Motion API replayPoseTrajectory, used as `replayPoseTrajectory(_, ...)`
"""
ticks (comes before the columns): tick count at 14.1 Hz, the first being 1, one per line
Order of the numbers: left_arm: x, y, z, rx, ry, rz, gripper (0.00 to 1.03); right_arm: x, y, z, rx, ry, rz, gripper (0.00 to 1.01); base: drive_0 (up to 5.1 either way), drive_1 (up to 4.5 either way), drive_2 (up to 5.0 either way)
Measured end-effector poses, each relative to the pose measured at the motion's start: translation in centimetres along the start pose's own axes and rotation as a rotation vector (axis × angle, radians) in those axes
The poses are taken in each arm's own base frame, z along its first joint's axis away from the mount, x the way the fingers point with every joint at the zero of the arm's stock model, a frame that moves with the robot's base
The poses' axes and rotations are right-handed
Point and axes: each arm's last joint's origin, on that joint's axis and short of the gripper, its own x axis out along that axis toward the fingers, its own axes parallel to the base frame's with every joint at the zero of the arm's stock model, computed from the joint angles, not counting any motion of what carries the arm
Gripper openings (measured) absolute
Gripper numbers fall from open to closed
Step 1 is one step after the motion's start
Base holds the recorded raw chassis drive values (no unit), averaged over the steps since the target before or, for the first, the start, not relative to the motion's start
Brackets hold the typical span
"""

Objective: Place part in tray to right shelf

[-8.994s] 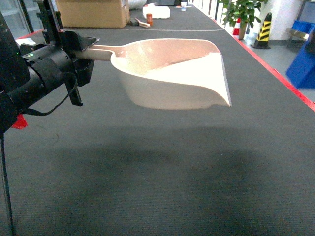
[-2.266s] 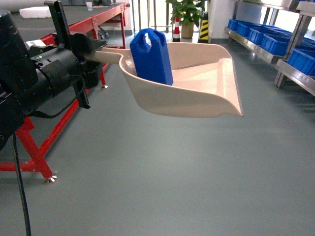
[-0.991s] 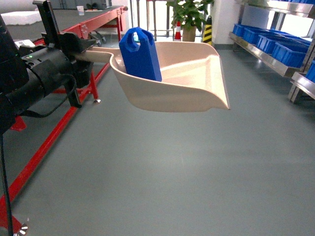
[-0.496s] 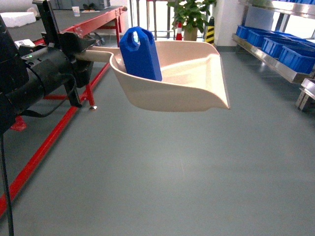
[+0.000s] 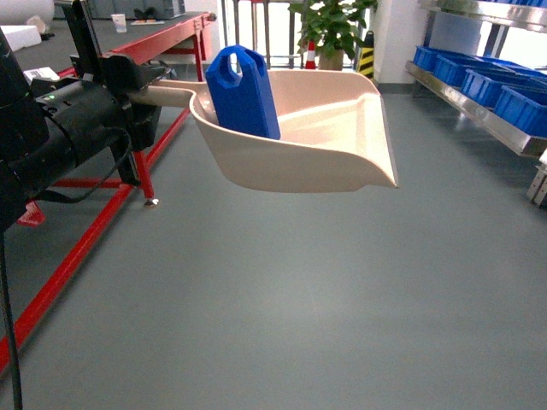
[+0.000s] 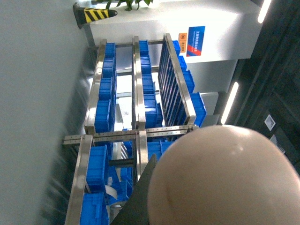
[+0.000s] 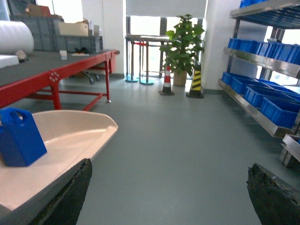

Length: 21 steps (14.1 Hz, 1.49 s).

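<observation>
The left gripper clamps the beige scoop tray's handle, the blue jerrycan-shaped part upright inside; the steel shelf lies at two o'clock, well apart. The right gripper gapes empty.

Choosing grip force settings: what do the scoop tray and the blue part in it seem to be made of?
The tray looks like moulded beige plastic, smooth with a faint speckle and soft sheen. The part looks like rigid bright blue plastic, evenly coloured with rounded moulded edges.

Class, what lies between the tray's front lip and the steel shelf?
Only bare grey floor lies between tray and shelf, per the head view.
</observation>
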Motion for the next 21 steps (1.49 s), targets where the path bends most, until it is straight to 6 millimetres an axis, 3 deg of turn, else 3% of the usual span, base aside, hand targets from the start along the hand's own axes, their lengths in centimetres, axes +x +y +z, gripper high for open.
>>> replayPoseTrajectory(21,0.00,0.01,0.00,0.000,0.000,0.002,0.14,-0.02,-0.01,-0.02,-0.001,0.003,0.000,0.98,0.1,4.31,-4.2)
